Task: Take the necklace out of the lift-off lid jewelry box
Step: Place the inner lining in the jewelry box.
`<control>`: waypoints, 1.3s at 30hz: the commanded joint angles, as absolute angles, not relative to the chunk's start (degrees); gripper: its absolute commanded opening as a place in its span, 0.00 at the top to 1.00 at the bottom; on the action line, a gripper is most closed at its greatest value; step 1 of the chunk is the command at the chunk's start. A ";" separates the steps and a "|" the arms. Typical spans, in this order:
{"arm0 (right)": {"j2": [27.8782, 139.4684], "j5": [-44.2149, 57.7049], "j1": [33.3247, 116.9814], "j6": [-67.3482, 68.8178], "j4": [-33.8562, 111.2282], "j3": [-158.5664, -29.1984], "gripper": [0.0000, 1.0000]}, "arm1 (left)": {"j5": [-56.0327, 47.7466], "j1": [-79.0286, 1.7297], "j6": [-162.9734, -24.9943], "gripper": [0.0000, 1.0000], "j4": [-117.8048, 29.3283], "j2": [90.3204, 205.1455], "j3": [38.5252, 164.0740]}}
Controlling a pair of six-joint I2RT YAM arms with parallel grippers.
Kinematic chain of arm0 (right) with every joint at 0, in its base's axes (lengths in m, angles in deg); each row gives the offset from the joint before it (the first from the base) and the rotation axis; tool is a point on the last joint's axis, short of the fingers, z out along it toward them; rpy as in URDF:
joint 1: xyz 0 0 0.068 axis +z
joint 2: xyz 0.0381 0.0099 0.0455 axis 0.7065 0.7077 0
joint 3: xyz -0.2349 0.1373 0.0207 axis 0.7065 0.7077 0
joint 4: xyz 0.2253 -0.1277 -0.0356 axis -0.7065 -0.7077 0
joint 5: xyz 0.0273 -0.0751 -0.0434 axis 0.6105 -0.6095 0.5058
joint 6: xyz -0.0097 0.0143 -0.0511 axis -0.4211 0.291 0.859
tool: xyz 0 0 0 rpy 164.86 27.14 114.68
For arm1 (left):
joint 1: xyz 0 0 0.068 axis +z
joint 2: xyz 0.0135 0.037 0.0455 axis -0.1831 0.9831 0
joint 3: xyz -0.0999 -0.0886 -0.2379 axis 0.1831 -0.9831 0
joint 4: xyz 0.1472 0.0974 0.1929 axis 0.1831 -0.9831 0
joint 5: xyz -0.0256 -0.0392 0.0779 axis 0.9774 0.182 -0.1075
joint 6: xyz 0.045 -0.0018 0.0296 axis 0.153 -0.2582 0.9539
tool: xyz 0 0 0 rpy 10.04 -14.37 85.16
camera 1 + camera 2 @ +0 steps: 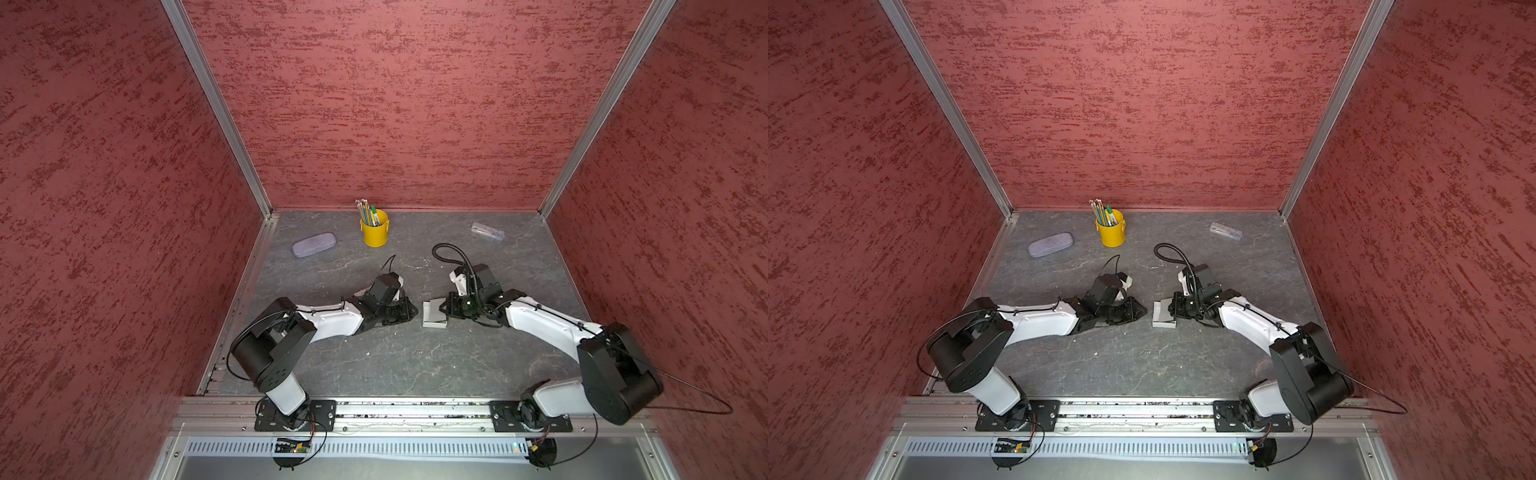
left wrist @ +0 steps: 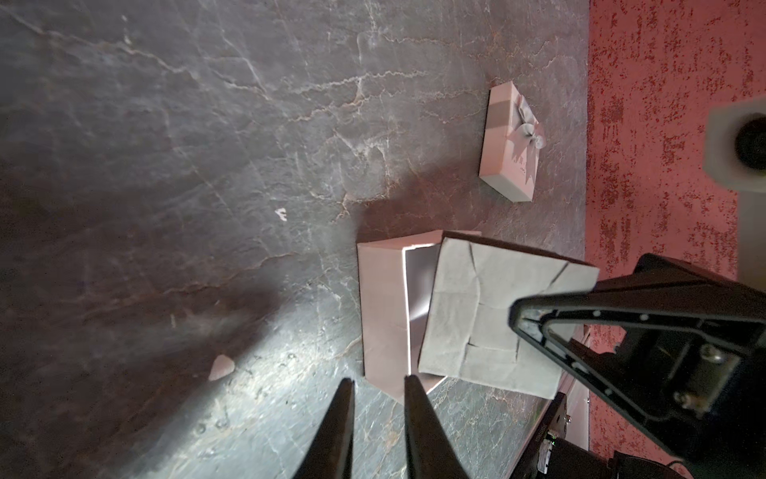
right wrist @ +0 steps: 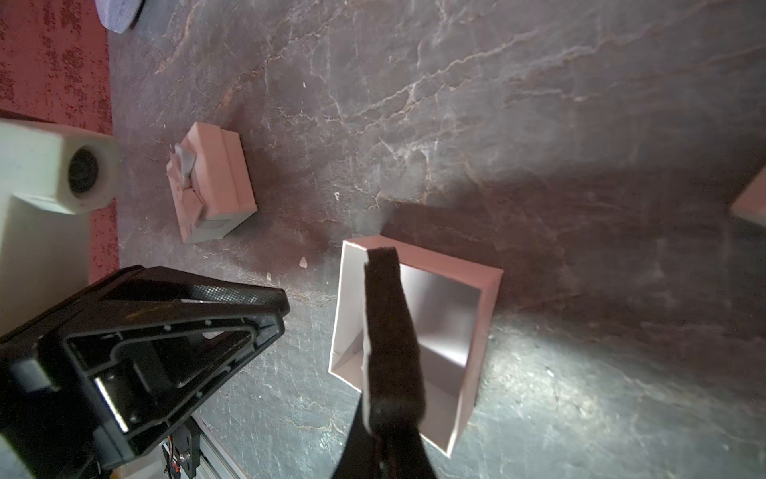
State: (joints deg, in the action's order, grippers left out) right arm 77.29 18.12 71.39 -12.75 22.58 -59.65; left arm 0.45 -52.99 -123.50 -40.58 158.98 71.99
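Right gripper (image 1: 444, 309) jaws pinch a grey felt insert (image 2: 476, 307), scored with slits, tilted over the jewelry box (image 2: 383, 315). Open, pale pink outside and white within, the box sits between both grippers, just 3 o'clock of table (image 1: 395, 365) centre. Left gripper (image 2: 379, 383), at its 9 o'clock, has jaws narrowly parted, holding nothing. Its bow-topped lid (image 2: 510, 141) lies apart. I cannot make out the necklace.

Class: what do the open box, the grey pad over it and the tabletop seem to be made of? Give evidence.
Open box: likely thin card, matt pink outside, pale inside; sharp folded edges.
Grey pad: probably felt or foam; fuzzy edge, soft creases.
Tabletop: stone-look, dark grey, pale veins; possibly laminate.
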 commanded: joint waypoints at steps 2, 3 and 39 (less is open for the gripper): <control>78.48 20.06 71.54 -11.36 24.02 -60.76 1.00 | 1.77 -52.69 -124.37 0.77 -38.03 160.92 73.21; 78.48 20.35 71.54 -11.32 24.23 -60.72 1.00 | 1.98 -52.73 -124.55 0.77 -37.65 161.26 73.25; 79.01 17.54 71.54 -11.78 24.46 -59.44 0.51 | 1.38 -55.11 -127.30 0.80 -34.76 161.42 71.53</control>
State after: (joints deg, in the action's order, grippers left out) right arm 80.19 21.18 71.36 -12.67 27.54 -57.95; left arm 2.35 -54.93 -127.40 -35.01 162.87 72.05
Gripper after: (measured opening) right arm 0.479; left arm 0.196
